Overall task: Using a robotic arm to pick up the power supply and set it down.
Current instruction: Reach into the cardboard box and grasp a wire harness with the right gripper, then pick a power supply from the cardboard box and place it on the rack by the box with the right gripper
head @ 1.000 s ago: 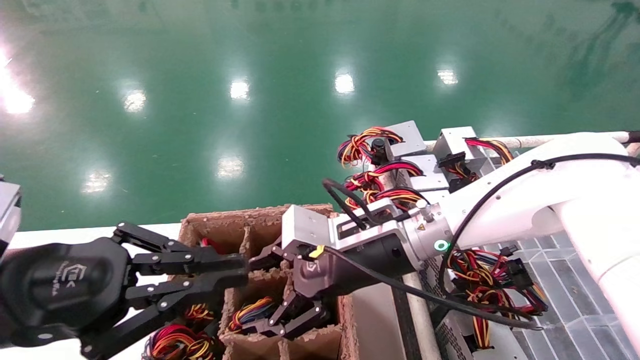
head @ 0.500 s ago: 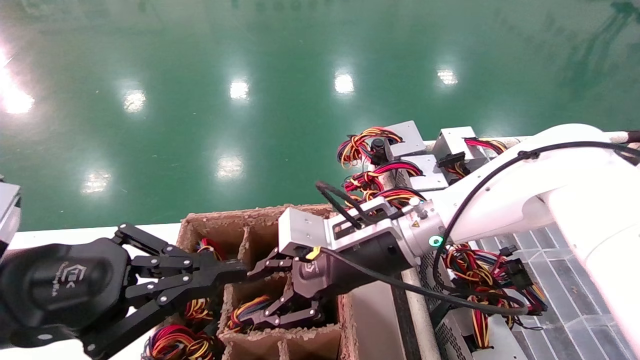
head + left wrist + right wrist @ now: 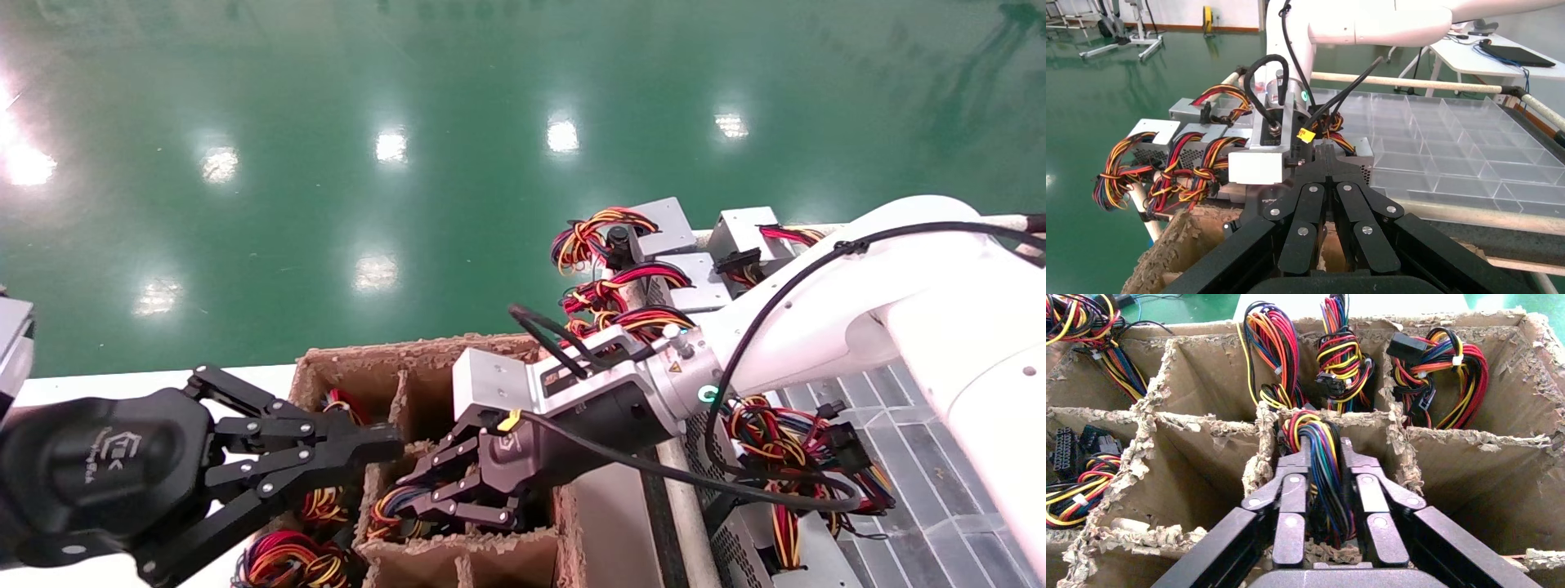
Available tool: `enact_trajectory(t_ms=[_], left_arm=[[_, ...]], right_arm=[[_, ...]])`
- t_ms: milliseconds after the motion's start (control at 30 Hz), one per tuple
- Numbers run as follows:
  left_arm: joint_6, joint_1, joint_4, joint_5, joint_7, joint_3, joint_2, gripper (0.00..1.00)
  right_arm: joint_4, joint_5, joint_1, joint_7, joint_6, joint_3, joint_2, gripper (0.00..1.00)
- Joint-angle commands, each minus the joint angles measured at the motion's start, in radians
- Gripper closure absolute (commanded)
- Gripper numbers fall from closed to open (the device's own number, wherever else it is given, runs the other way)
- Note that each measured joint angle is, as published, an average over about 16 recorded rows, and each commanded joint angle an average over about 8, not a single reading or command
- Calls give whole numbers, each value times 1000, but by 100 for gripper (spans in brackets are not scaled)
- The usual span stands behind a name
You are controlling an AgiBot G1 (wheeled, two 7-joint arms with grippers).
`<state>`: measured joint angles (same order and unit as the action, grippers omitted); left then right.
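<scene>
The power supply sits down in a compartment of the cardboard box (image 3: 368, 353), and only its bundle of red, yellow, blue and black wires (image 3: 1322, 471) shows; its metal body is hidden. The white robotic arm (image 3: 850, 278) reaches in from the right, and my right gripper (image 3: 1324, 450) is closing on that bundle, a finger on each side. In the head view the right gripper (image 3: 406, 500) is low inside the middle compartment. My left gripper (image 3: 391, 439) hovers shut and holding nothing at the box's left side, also seen as the left gripper (image 3: 1322, 153).
Other compartments hold more wire bundles (image 3: 1431, 373). Several silver power supplies (image 3: 662, 224) with wires lie on the rack behind the right arm. A clear divided plastic tray (image 3: 1474, 141) lies at the right. A green floor (image 3: 409, 163) lies beyond the table edge.
The right gripper's fingers have drawn together around the wire bundle and the wrist has sunk slightly lower and leftward into the compartment. The left gripper has stayed put.
</scene>
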<state>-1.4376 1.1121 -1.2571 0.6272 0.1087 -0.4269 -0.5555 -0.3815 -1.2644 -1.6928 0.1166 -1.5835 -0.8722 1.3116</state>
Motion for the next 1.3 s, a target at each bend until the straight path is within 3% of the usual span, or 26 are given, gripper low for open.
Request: enact_trajectory(t_ms=[33, 667, 1300], left_arm=[[0, 0, 0, 0, 0, 0, 0, 100], [0, 0, 0, 0, 0, 0, 0, 100], [0, 0, 0, 0, 0, 0, 0, 100]], right_arm=[[1, 9, -3, 1, -1, -12, 0, 100], [-52, 153, -21, -5, -5, -110, -48, 100], [-172, 353, -63, 4, 16, -85, -187, 100]])
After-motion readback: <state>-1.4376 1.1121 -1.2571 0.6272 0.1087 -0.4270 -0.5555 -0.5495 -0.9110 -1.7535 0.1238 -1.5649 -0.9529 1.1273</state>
